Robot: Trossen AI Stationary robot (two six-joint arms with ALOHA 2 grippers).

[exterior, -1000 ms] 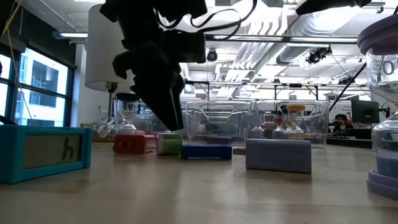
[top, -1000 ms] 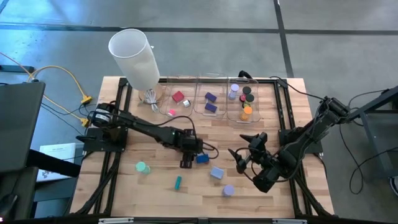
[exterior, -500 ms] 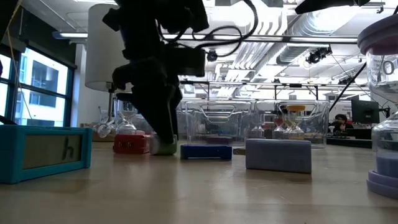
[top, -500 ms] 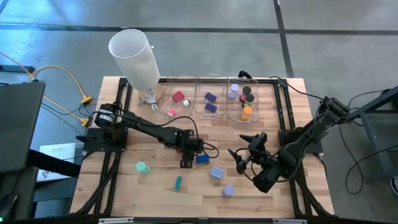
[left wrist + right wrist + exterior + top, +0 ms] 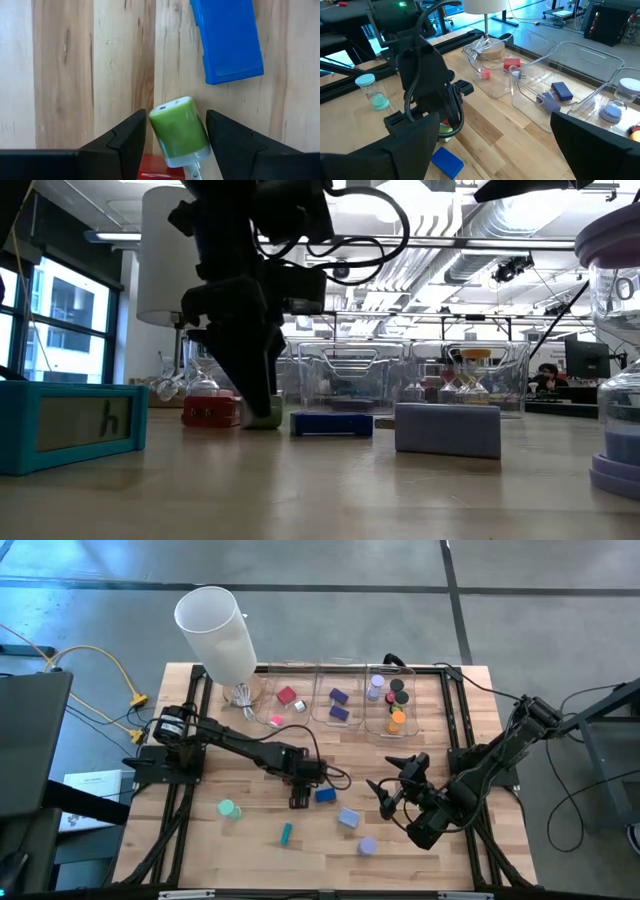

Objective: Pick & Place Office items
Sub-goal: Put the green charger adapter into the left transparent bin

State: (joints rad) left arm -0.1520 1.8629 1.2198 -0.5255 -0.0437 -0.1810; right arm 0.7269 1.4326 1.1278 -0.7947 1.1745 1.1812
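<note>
A green piece with a white end [image 5: 177, 130] lies on the wooden table [image 5: 250, 840], next to a red piece [image 5: 160, 174]. My left gripper [image 5: 300, 802] points down over it, open, with one finger [image 5: 130, 137] close on each side. In the low view a finger partly hides the green piece [image 5: 268, 418]. A blue block [image 5: 325, 795] lies just beyond. A lavender block [image 5: 348, 818], a lavender roll [image 5: 367, 846], a teal stick [image 5: 286, 833] and a mint roll [image 5: 229, 809] lie nearer the front. My right gripper [image 5: 385, 798] waits open above the table's right part. My left gripper comes at the green piece from above, its fingers across the piece's two sides [image 5: 202, 132]. The gaps are very narrow, and I cannot tell whether a finger touches it. The piece lies on the table.
Three clear bins [image 5: 338, 700] stand along the far edge, with small pieces inside them. A tall white cylinder [image 5: 215, 630] rises at the far left. A black frame [image 5: 455, 740] runs round the table. There is bare wood at the near left.
My left gripper has sunk toward the table, and its fingers have come down on either side of the green piece. The piece has shifted slightly away from the blue block.
</note>
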